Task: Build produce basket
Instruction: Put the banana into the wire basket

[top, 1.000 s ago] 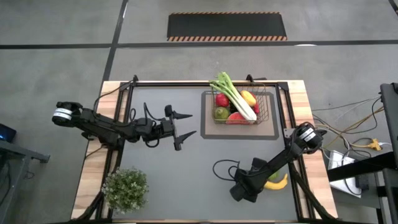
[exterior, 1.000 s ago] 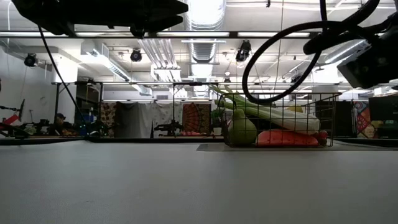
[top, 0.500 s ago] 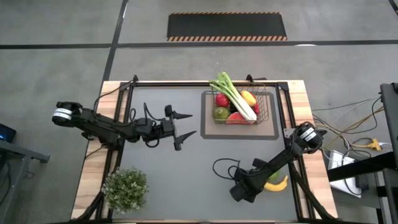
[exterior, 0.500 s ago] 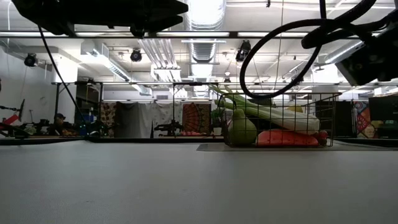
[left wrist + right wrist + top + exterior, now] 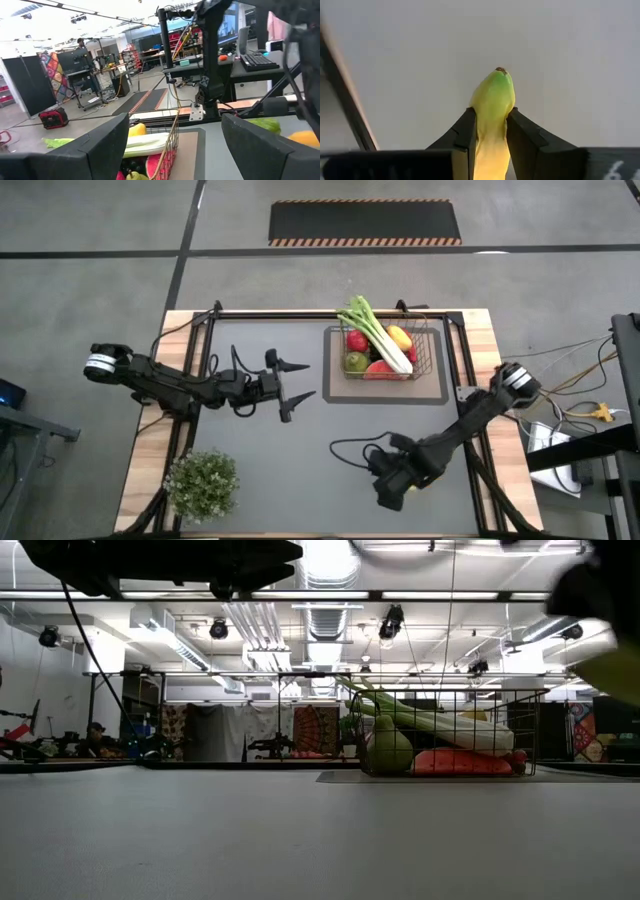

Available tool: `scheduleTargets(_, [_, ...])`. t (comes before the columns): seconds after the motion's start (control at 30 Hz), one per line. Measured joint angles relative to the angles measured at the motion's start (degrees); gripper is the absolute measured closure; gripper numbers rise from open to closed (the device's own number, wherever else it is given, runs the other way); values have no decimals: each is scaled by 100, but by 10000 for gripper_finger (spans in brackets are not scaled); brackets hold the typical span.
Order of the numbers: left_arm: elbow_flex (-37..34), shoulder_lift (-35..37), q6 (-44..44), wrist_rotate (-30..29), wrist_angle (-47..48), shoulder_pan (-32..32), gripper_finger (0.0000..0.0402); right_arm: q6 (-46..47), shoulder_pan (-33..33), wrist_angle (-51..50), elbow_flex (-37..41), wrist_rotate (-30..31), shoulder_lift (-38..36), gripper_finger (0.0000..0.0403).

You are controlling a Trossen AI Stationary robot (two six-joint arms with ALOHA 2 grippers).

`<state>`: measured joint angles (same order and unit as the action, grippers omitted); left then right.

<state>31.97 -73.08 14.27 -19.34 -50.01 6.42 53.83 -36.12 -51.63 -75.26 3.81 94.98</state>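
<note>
My right gripper (image 5: pixel 491 111), near the table's front right (image 5: pixel 392 490), is shut on a yellow banana (image 5: pixel 492 95) with a green tip. The arm hides the banana in the high view. It also shows past my left gripper's finger (image 5: pixel 301 137). The wire basket (image 5: pixel 385 352) stands on a dark mat at the far right. It holds a leek (image 5: pixel 380 335), red, green and yellow produce. My left gripper (image 5: pixel 310 380) hangs open over the table's middle, level, pointing at the basket (image 5: pixel 165 140), with nothing between its fingers. My right gripper pinches the banana just behind its green tip (image 5: pixel 492 117) between its two fingers (image 5: pixel 465 132). The fingers point steeply down from above and lie along the banana, whose tip sticks out past them. The banana hangs clear of the grey table.
A bushy potted plant (image 5: pixel 202 483) stands at the near left corner. Cable loops (image 5: pixel 350 450) hang by the right arm. The grey table top between the two arms and in front of the basket (image 5: pixel 450 735) is bare.
My right arm has risen and its gripper has tipped to point more steeply down. The banana, which lay on the table by the right edge, has left that spot and hangs clear in the gripper. In the low view the arm has gone up, nearly out of the picture.
</note>
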Motion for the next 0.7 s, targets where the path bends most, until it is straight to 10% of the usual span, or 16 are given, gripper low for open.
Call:
scheduleTargets(0.17, [0, 2, -17, 196, -8, 0, 103, -1171, 157, 920, 55, 1962, -569, 332])
scheduleTargets(0.5, [0, 4, -17, 269, -6, 0, 103, -1125, 624, 1436, 78, 8414, -1059, 332])
scheduleTargets(0.7, [0, 4, -28, 269, -3, 4, 103, -971, 1597, 1553, 55, 8390, -1222, 329])
